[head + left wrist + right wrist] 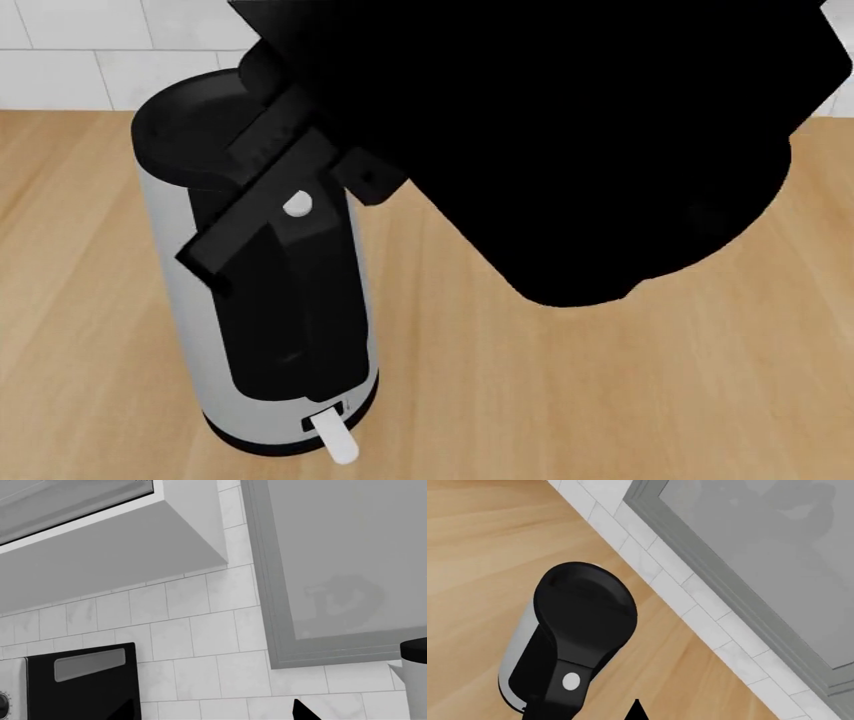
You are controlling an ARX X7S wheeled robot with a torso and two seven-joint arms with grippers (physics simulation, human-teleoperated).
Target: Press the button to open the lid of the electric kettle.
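Up first, the left wrist view: it looks at wall tiles (pixel 193 635), a grey cabinet door (pixel 340 570) and a black appliance (pixel 83 682). Only a sliver of the kettle (pixel 415 680) shows at the frame's edge, and both dark tips of the left gripper (pixel 303 712), wide apart, so I can tell it is open.

Next, the head view: the kettle stands upright on the wooden counter (pixel 561 400), its lid (pixel 200 125) shut. The button (pixel 298 205) sits high on the black handle. A big black arm mass (pixel 574 140) covers the upper right, with a dark bar reaching down past the button.

Lastly, the right wrist view looks down on the lid and button (pixel 570 681). Only a fingertip of the right gripper (pixel 637 710) shows, near the button but apart; its state is unclear. I judge the press needs that tip centred on the disc, then pushed straight in without tipping the slim kettle.
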